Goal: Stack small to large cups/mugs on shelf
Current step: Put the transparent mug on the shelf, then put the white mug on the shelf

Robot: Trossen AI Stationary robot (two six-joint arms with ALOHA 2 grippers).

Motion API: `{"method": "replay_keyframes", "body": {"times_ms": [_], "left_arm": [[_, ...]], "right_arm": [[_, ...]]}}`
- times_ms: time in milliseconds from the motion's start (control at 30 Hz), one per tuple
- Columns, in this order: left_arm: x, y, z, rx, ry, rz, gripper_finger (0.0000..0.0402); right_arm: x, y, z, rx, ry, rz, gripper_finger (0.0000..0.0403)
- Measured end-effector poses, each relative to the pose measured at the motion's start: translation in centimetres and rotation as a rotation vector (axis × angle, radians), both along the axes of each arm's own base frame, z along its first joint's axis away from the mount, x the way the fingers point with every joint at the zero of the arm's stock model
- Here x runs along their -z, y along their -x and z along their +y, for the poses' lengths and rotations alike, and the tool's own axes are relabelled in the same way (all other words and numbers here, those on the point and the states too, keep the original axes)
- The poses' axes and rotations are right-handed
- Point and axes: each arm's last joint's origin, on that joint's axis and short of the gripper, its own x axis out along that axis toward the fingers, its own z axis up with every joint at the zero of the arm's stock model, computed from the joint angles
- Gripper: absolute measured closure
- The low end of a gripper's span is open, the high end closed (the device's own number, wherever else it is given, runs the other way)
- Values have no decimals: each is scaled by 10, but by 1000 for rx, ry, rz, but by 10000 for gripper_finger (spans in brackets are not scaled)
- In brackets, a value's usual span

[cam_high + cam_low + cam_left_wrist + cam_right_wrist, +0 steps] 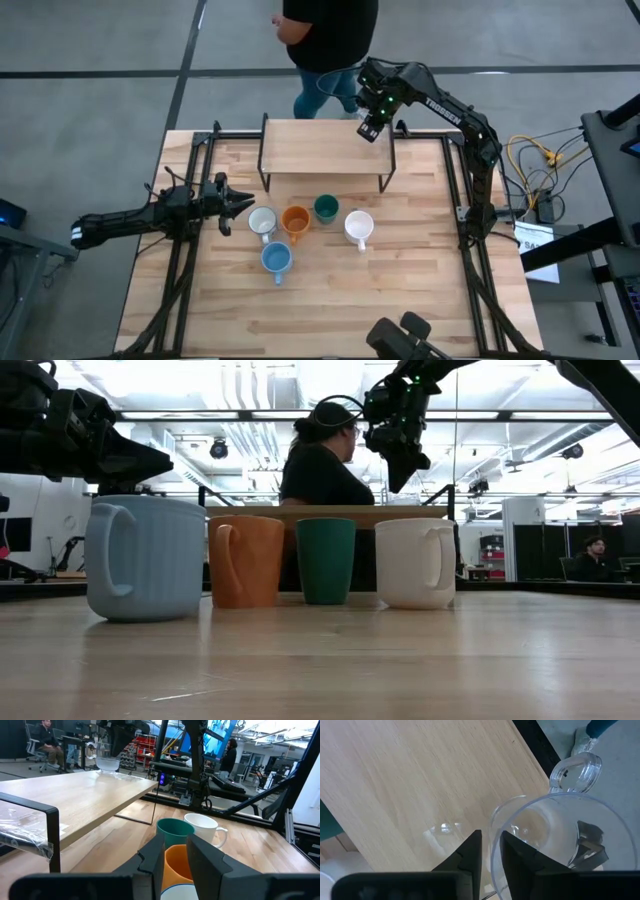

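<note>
The shelf (320, 150) stands at the table's far middle. A clear glass (555, 835) with a handle (575, 770) rests by its base on the shelf's far right corner (106, 764). My right gripper (491, 852) points down over it, slightly open, one finger inside the rim and one outside. On the table in front of the shelf stand a white mug (262, 222), an orange mug (296, 220), a dark green cup (326, 208), a second white mug (359, 226) and a light blue mug (276, 258). My left gripper (238, 203) waits open, level, left of them. My right gripper comes from above, with its fingers (472, 852) on either side of the glass's rim (492, 840), opposite the handle. A small gap shows on each side of the rim, and I cannot tell whether either finger touches it. The glass stands upright on the shelf.
A person (325, 40) stands just beyond the table's far edge, behind the shelf. Most of the shelf top (420, 780) left of the glass is bare wood. Black frame rails (185, 200) run along the table's left and right sides.
</note>
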Motion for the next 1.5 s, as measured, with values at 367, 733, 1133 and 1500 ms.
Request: {"method": "replay_keyframes", "body": {"times_ms": [367,733,1133,1500], "left_arm": [[0,0,0,0,0,0,333],[0,0,0,0,0,0,333],[0,0,0,0,0,0,333],[0,0,0,0,0,0,333]], "right_arm": [[0,0,0,0,1,0,326],[-15,1,1,3,39,-34,298],[-49,2,8,21,94,-129,281],[-90,12,33,12,91,-284,277]]}}
